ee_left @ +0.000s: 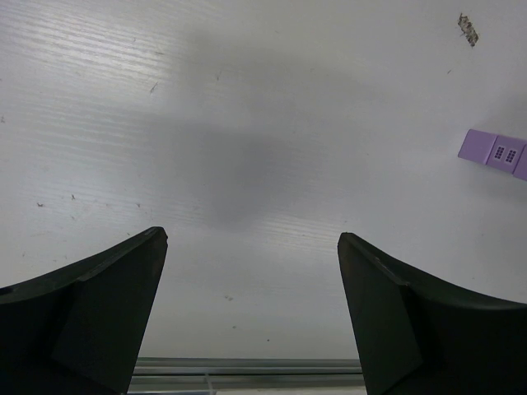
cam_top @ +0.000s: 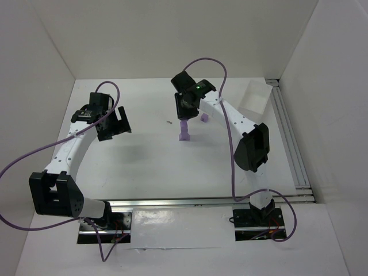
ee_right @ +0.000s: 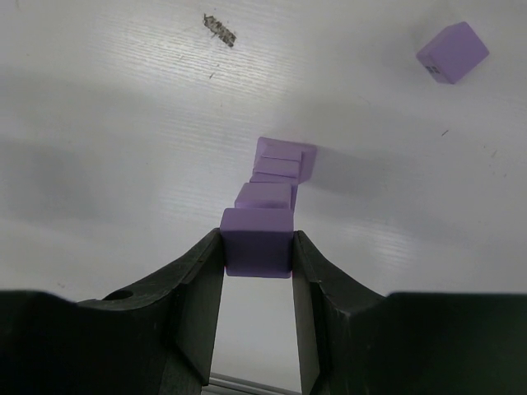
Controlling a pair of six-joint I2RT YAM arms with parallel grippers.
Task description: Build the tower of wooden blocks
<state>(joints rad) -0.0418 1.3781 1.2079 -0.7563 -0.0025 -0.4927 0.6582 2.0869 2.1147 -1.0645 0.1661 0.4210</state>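
Note:
The tower (cam_top: 184, 131) of lilac cubes stands near the table's middle, and shows from above in the right wrist view (ee_right: 276, 177). My right gripper (cam_top: 185, 114) is right over it, shut on a lilac cube (ee_right: 257, 241) held just above the top of the stack. Whether that cube touches the stack I cannot tell. A loose lilac cube (cam_top: 204, 118) lies behind the tower and shows in the right wrist view (ee_right: 452, 52). My left gripper (cam_top: 118, 123) is open and empty, off to the left. The tower's base (ee_left: 494, 152) shows at the right edge of its view.
A shallow white tray (cam_top: 253, 96) lies at the back right. A metal rail (cam_top: 290, 138) runs along the table's right side. A small dark speck (cam_top: 168, 122) lies left of the tower. White walls close in the table on three sides.

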